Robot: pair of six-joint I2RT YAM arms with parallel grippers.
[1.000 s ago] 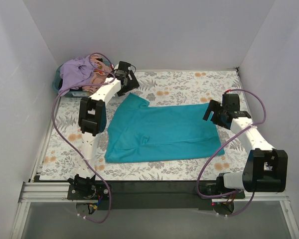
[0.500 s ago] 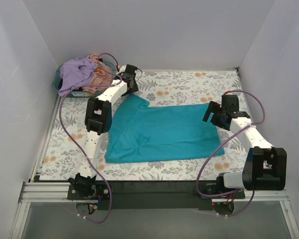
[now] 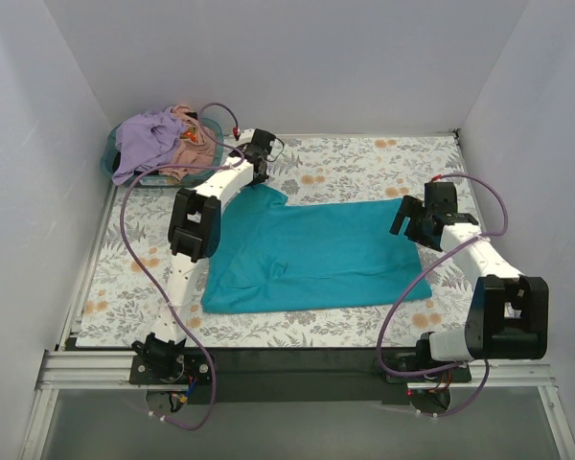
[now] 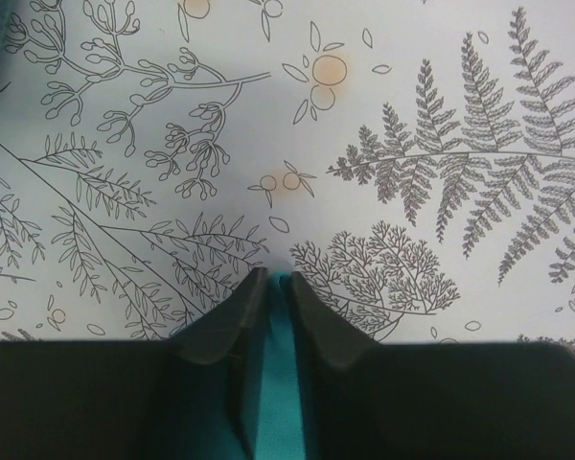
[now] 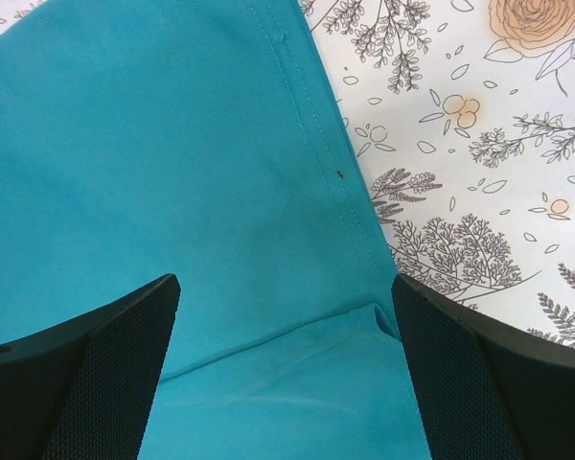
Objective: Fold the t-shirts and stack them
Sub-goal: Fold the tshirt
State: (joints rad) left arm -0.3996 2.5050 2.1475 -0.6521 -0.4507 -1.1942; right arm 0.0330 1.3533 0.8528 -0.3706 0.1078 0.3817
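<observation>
The teal-blue t-shirt (image 3: pixel 316 254) lies spread on the floral table cloth (image 3: pixel 364 163). My left gripper (image 3: pixel 260 175) is at its far left corner, and in the left wrist view it (image 4: pixel 278 286) is shut on a thin strip of the teal cloth (image 4: pixel 283 402). My right gripper (image 3: pixel 409 222) hangs over the shirt's right edge. In the right wrist view it (image 5: pixel 286 326) is open, with the teal cloth (image 5: pixel 172 144) and a small fold between its fingers. A lavender t-shirt (image 3: pixel 146 139) and a peach-pink t-shirt (image 3: pixel 194 151) lie heaped at the back left.
A teal plastic basket (image 3: pixel 109 159) holds the heaped shirts in the back left corner. White walls close in the table on three sides. Purple cables loop beside each arm. Bare floral cloth shows along the back and the front.
My left gripper has lowered to the teal shirt's far corner and has shut on its edge. The right arm has barely moved and stays open.
</observation>
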